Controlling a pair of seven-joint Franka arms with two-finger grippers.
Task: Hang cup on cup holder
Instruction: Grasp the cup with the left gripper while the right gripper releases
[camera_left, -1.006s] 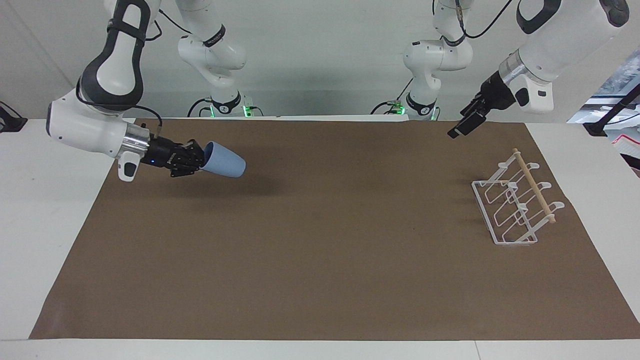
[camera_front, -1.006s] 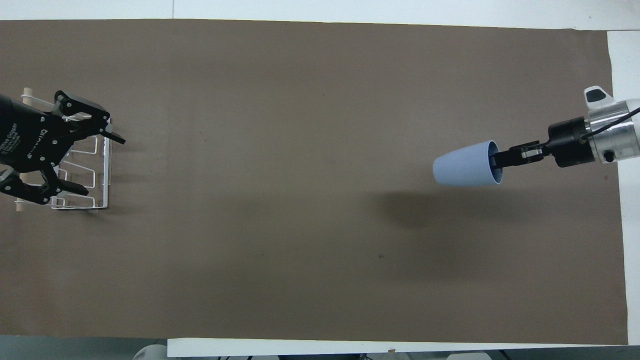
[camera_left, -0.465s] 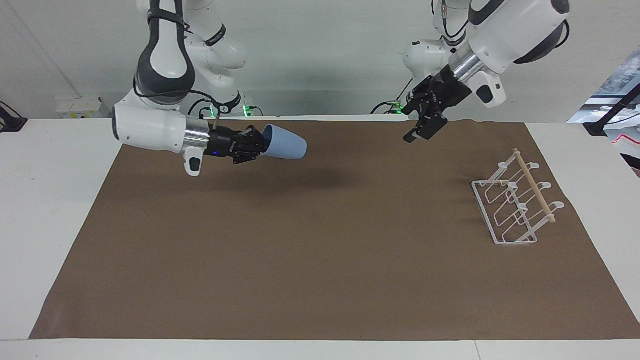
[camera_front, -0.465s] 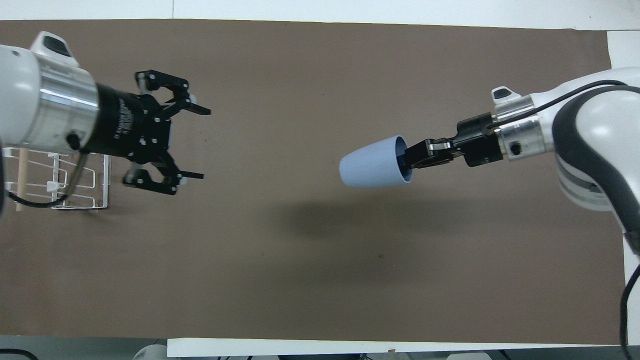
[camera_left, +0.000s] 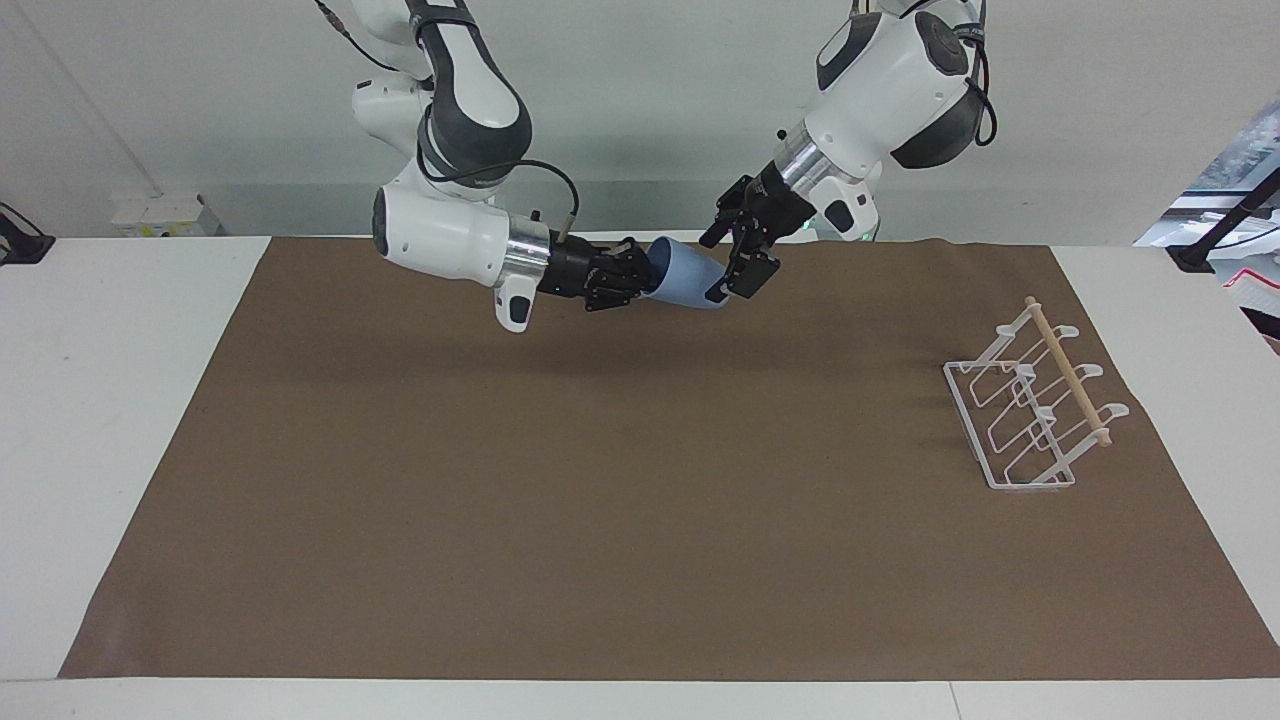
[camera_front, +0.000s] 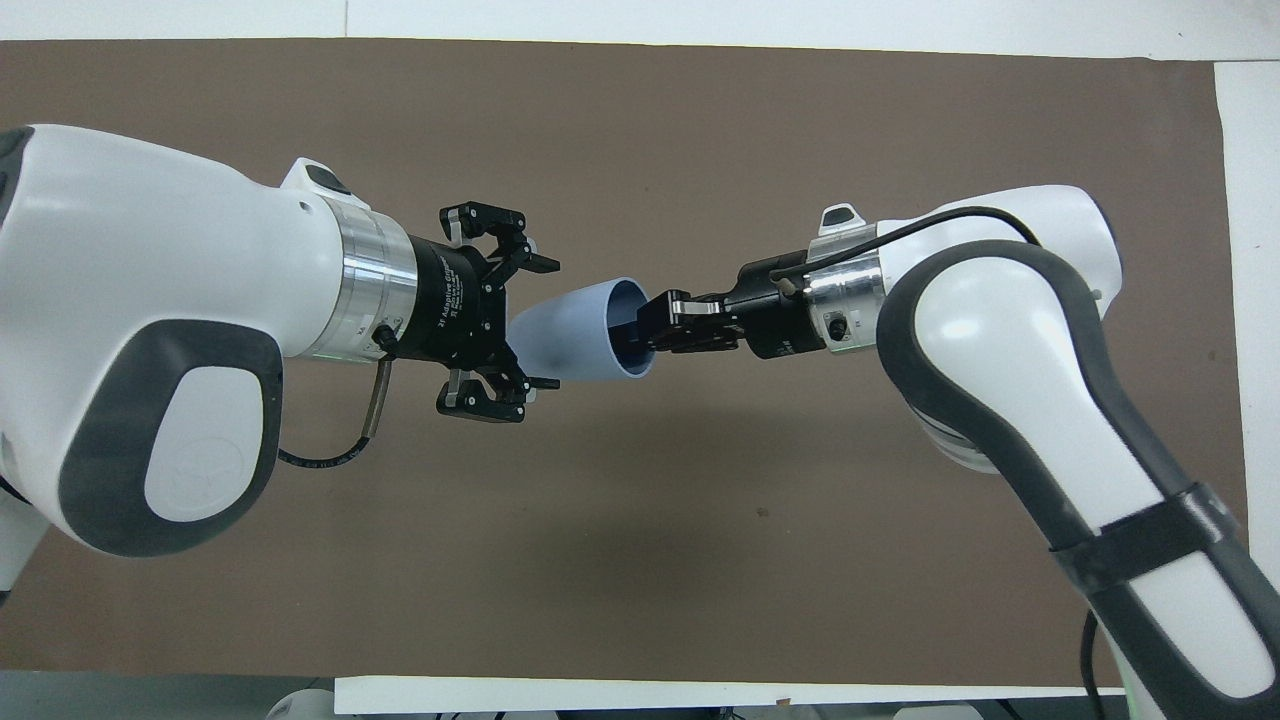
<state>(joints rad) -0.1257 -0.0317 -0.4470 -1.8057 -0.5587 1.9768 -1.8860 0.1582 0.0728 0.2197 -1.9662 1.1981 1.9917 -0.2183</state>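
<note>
The cup (camera_front: 580, 330) hangs mid-air over the tabletop (camera_left: 640, 520), your right pincer (camera_front: 650, 330) clamped on its rim. You're at the handover: the left pincer (camera_front: 530, 325) is spread around its base. Next, close it, release, then carry to the rack (camera_left: 1030, 410).

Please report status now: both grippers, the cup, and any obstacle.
Right gripper grips cup by rim, midair. Left gripper open around its base. Cup holder unobstructed.
</note>
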